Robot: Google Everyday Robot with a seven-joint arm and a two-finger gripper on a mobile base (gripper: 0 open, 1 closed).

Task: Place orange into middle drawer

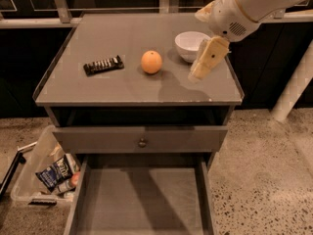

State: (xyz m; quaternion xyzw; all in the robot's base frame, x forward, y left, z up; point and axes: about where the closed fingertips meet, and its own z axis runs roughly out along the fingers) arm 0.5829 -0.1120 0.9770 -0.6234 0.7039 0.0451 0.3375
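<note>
The orange (pixel 151 61) sits on the grey cabinet top (pixel 122 87), near its middle. My gripper (pixel 203 65) hangs above the top to the right of the orange, apart from it, in front of the white bowl (pixel 190 44). Nothing is seen in the gripper. The middle drawer (pixel 139 199) is pulled out at the bottom of the view, with a bare flat grey floor. The drawer above it, with a small round knob (pixel 142 142), is closed.
A black snack bar (pixel 102 65) lies on the top left of the orange. A clear bin (pixel 41 173) with packets stands on the floor to the left of the cabinet. A white post (pixel 293 82) stands at right.
</note>
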